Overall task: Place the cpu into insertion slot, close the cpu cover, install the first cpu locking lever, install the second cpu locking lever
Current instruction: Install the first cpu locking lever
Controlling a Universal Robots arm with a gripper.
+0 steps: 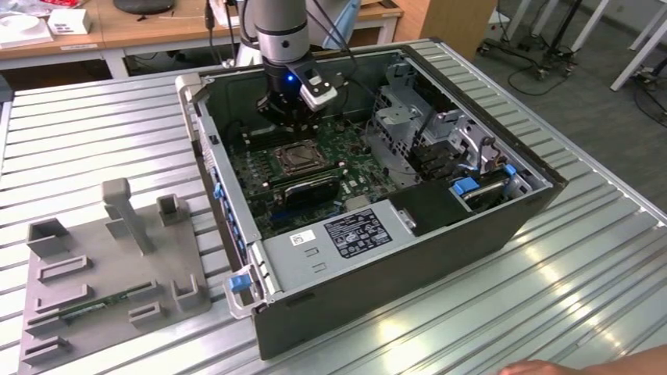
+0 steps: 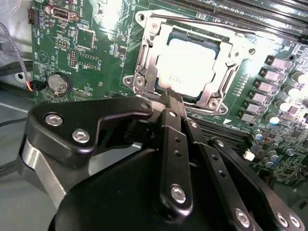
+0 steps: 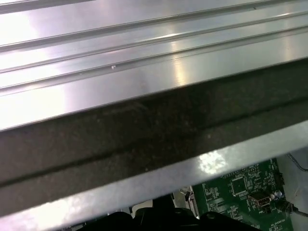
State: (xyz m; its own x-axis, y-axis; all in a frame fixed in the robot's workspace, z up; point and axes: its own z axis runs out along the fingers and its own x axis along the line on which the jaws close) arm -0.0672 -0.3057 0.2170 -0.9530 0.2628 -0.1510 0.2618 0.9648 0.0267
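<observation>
Green circuit board, cpu framed by cpu cover, closed pincer alongside

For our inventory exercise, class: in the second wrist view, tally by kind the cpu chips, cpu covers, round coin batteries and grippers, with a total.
cpu: 1
cpu cover: 1
coin battery: 1
gripper: 1
Total: 4

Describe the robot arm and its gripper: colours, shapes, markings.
The grey cylindrical arm carries a small glowing blue light near its lower end, with a white boxy camera module mounted beside it. The black matte gripper is built from flat linkage bars joined by silvery hex-socket screws, with a silvery metal collar at its base. No markings can be made out.
</observation>
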